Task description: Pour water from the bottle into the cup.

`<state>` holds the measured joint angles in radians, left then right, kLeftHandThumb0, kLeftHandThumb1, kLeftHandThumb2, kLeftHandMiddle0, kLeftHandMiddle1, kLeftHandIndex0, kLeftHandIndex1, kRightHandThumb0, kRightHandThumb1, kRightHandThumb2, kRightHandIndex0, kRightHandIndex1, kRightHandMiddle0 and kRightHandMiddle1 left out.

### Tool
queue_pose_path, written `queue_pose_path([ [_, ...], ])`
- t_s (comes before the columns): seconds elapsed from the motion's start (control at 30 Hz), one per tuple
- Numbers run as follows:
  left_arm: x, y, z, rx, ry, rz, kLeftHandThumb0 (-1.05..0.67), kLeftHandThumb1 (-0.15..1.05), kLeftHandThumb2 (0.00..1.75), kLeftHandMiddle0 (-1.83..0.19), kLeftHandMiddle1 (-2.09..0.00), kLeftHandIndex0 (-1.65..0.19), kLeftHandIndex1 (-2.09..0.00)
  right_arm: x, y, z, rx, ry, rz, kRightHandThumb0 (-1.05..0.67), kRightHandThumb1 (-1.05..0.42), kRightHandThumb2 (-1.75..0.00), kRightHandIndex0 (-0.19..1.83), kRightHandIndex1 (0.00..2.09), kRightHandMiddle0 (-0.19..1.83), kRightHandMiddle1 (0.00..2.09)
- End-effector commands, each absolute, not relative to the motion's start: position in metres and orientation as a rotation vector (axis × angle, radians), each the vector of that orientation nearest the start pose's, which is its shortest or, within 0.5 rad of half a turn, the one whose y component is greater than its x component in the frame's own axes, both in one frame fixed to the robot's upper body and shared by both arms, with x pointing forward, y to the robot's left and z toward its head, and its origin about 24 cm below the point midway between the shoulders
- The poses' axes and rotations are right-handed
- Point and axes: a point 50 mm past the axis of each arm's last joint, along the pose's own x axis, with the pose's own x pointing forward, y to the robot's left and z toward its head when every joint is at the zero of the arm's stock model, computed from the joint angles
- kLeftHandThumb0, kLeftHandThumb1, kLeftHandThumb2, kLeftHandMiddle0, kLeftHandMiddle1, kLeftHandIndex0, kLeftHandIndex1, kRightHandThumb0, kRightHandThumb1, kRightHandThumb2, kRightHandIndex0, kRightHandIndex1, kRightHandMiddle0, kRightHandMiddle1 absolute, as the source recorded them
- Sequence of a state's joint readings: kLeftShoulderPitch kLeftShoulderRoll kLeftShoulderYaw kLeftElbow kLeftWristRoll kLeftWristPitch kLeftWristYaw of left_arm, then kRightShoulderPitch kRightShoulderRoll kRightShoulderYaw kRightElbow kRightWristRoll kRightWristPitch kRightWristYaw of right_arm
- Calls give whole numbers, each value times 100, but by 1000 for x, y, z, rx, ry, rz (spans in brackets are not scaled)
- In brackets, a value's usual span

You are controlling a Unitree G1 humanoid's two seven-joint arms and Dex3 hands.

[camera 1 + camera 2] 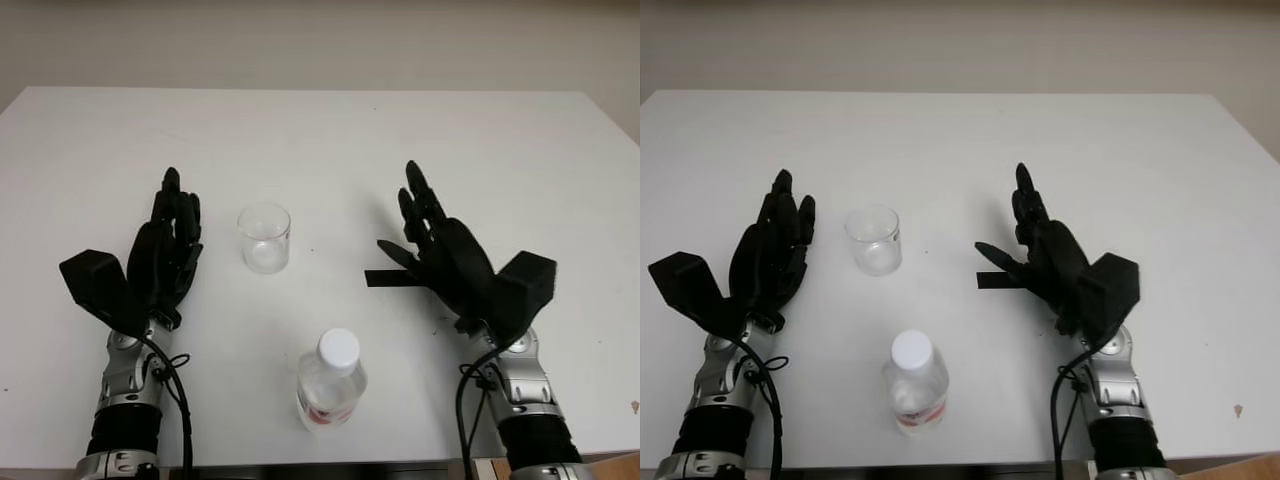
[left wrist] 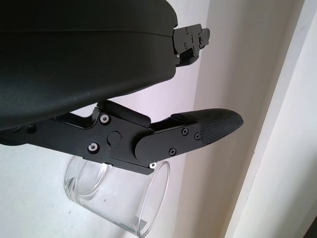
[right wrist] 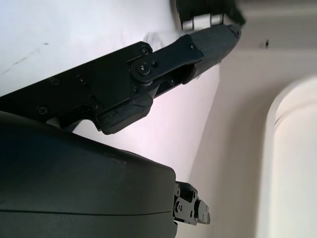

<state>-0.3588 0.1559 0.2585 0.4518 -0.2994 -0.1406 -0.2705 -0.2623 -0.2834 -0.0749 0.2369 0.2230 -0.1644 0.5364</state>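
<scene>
Nearest the robot, a clear plastic bottle (image 1: 330,392) with a white cap stands upright on the white table (image 1: 320,130), close to the front edge and roughly midway between the two arms. Neither hand touches it — it sits nearer than both. The left hand (image 1: 165,250) is over the table to the bottle's left and farther back, open and holding nothing. The right hand (image 1: 440,250) is on the other side at about the same depth, also open and empty. Between the hands, closer to the left one, stands an empty glass cup (image 1: 264,237) — beyond the bottle and slightly left of it.
</scene>
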Motion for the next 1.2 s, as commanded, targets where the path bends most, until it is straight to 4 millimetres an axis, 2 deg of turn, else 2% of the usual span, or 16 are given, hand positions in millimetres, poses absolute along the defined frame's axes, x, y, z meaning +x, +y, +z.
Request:
queue_pose_path([
  [0.0, 317, 215, 70, -190, -151, -49, -70, 105, 62, 11, -5, 15, -5, 291, -198, 99, -116, -227, 525, -96, -93, -5, -19, 0, -19, 0],
  [0.2, 317, 218, 73, -184, -158, -47, -68, 105, 62, 10, -6, 13, -6, 276, -206, 117, -116, -195, 774, -101, -95, -6, -19, 0, -19, 0],
  [0.53, 318, 220, 76, -177, -154, -46, -67, 105, 61, 9, -6, 11, -7, 266, -207, 111, -116, -140, 1061, -103, -89, -3, -19, 0, -19, 0],
  [0.97, 320, 218, 76, -178, -155, -52, -68, 105, 59, 10, -5, 12, -6, 263, -181, 92, -155, -101, 1185, -104, -93, -7, -19, 0, -19, 0],
  [1.17, 321, 217, 77, -182, -158, -54, -67, 105, 59, 10, -5, 12, -6, 264, -171, 90, -162, -110, 1211, -105, -94, -6, -19, 0, -19, 0],
])
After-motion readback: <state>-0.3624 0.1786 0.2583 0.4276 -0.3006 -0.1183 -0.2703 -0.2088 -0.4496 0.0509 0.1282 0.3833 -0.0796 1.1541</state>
